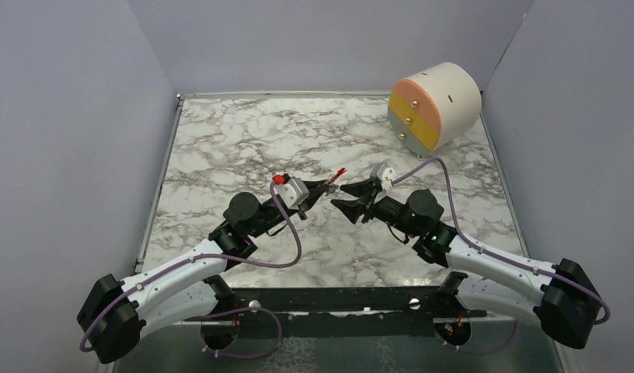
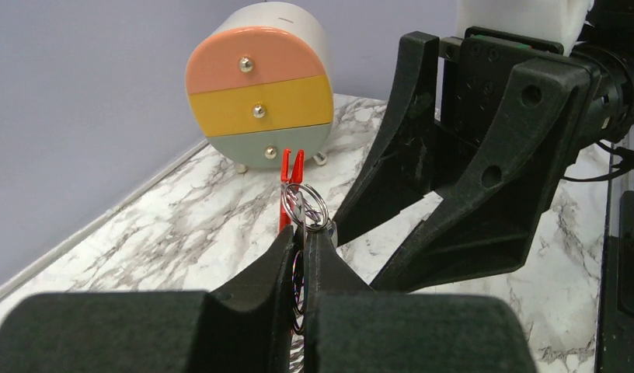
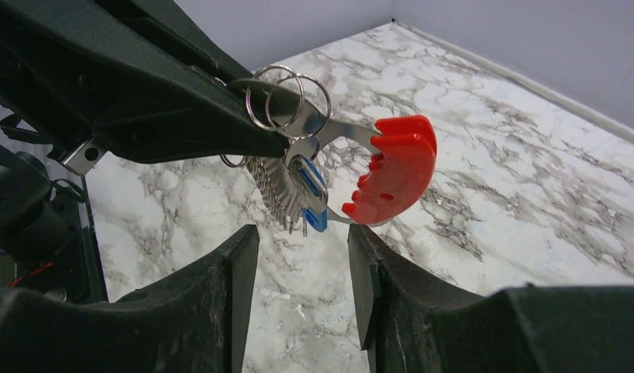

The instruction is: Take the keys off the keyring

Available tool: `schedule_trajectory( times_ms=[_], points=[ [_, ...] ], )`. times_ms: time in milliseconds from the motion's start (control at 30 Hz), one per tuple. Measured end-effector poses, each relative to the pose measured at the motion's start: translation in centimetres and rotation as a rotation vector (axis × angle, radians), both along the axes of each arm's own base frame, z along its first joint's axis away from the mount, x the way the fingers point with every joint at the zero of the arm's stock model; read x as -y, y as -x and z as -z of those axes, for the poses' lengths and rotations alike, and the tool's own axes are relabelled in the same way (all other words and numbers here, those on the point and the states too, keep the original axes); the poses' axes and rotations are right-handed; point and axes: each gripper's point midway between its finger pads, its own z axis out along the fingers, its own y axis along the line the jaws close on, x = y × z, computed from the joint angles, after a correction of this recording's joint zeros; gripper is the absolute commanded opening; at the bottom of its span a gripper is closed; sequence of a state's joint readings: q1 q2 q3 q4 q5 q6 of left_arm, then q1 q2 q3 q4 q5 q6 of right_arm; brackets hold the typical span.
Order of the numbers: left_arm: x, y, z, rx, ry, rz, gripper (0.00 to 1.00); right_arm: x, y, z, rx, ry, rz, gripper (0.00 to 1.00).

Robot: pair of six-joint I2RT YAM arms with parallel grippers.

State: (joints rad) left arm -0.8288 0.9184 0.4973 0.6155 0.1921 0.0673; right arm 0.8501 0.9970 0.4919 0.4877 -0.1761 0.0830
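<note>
Well, starting on my left – the left tool point(image 1: 329, 187) is up off the desk point(image 1: 221, 148) near its middle, pinched shut on the keyring's metal body by the small steel rings point(image 3: 287, 97). The silvery bunch hangs fanned below its fingertips, with the blue-headed key point(image 3: 315, 217) on the outer side. The rest of the keyring point(image 3: 395, 167) juts out free past those fingertips, a bright red curve in mid-air, touching neither desk nor anything of the right arm. Facing it, just beside, is the right tool point(image 1: 346, 196) – jaws parted to a middling width and holding nothing, the tips of the keys hanging just above the gap between them. Far right at the back corner sits the round drawer unit point(image 1: 434, 105), well apart.
</note>
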Motion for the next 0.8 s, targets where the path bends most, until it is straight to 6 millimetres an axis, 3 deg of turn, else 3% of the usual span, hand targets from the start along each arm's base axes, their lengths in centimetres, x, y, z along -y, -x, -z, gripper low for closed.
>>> schedule_trajectory(
  times_ms=[333,600,800],
  points=[
    [0.6,1.1,-0.1,0.069,-0.041,0.073,0.0,-0.5,-0.3,-2.2,0.085,-0.081,-0.006,0.47],
    [0.3,1.7,-1.2,0.097,-0.02,0.087,0.0,-1.2,-0.6,-0.9,0.068,-0.062,-0.022,0.39],
    [0.2,1.9,-1.5,0.106,-0.012,0.093,0.0,-1.4,-0.6,-0.7,0.064,-0.059,-0.028,0.39]
  ],
)
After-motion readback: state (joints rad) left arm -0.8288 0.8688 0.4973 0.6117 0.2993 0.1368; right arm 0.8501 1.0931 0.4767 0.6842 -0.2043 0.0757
